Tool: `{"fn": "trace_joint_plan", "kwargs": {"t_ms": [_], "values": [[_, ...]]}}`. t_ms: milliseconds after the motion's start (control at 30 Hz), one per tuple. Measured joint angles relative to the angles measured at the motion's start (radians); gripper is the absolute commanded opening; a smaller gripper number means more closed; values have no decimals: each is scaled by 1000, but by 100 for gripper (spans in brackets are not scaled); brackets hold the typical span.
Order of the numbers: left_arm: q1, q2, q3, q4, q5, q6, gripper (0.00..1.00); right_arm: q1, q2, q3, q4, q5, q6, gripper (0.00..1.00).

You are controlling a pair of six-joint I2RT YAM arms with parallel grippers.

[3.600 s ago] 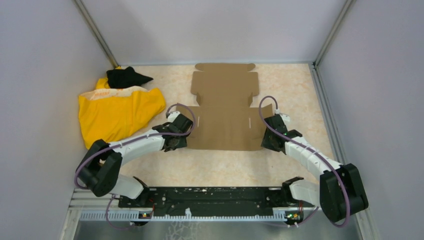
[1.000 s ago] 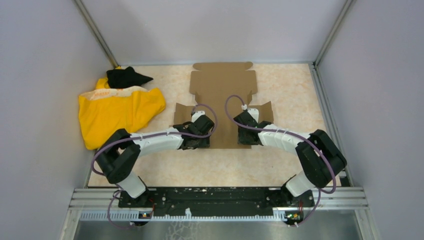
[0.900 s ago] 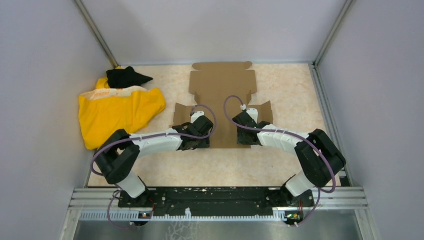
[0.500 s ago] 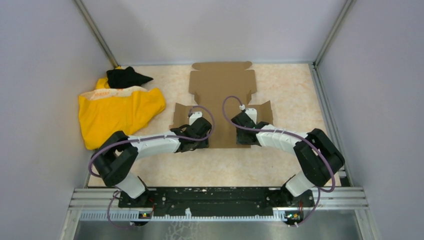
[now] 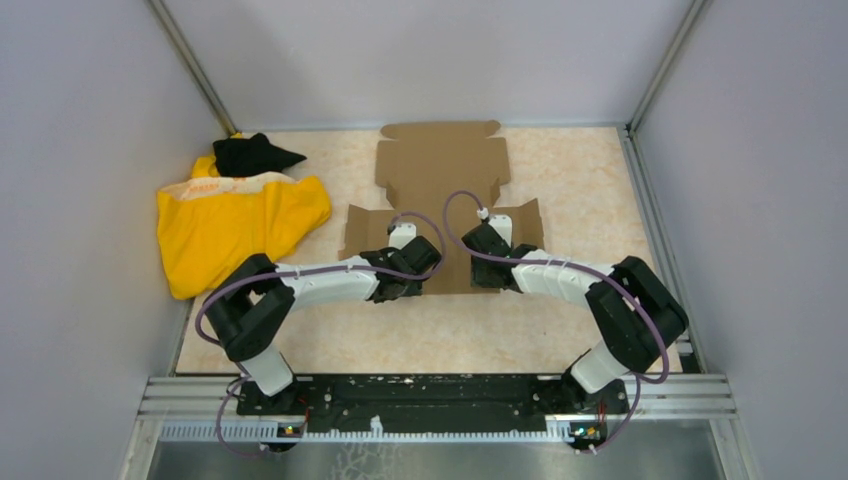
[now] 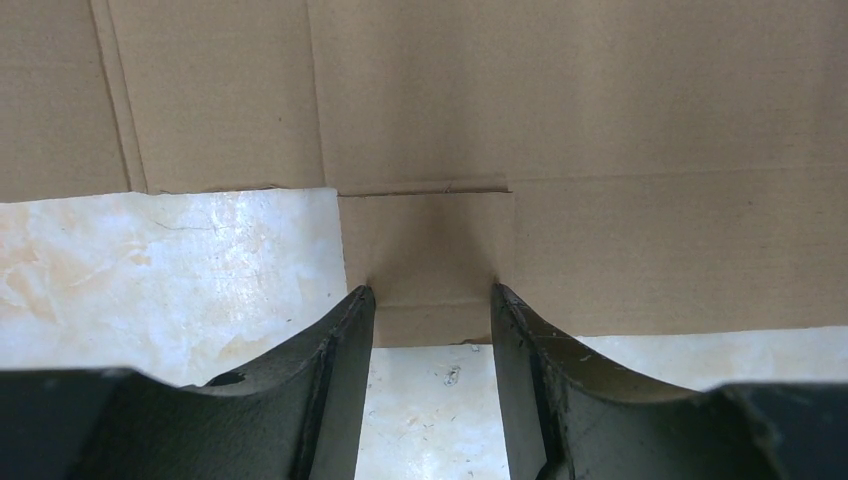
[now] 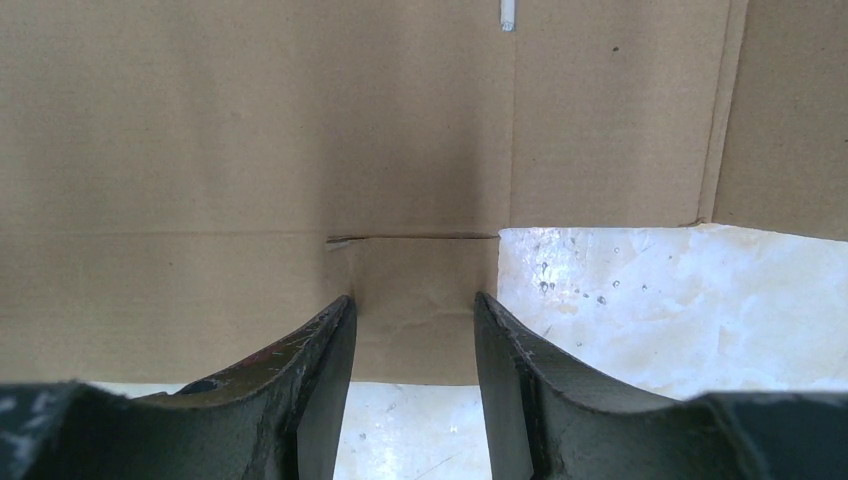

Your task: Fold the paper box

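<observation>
The paper box (image 5: 440, 175) is a flat die-cut sheet at the middle of the table (image 5: 590, 200), running from its far edge toward me, and nothing on it is folded yet. My left gripper (image 6: 431, 290) sits low at the sheet's near edge with its jaws about half parted. They straddle a small tab (image 6: 428, 250) cut into that edge, and I can't tell whether the fingertips press on it or only hover. My right gripper (image 7: 414, 296) mirrors this on a matching tab (image 7: 420, 270), also half parted and clamped on nothing that I can see. A few seconds ago both of my grippers were out at the sheet's left and right sides. Now they are close together at the near edge, and in the last second my left arm has crept a little further toward the centre. The sheet itself has slid slightly left and away from me. Outward from my grippers, the left wing (image 5: 365, 228) and right wing (image 5: 522, 222) lie flat on either side. The yellow cloth (image 5: 240, 225) is well apart on the left. I judge this to be the start of the first fold. With both grippers set on the near tabs, the next move should lift or tuck that edge evenly, or the loose sheet will skid again.
</observation>
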Motion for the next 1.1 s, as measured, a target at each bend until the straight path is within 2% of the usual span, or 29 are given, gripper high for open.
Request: {"fn": "trace_joint_plan", "kwargs": {"t_ms": [1100], "values": [[-12, 3, -7, 10, -37, 0, 52, 2, -5, -26, 63, 4, -8, 48]]}}
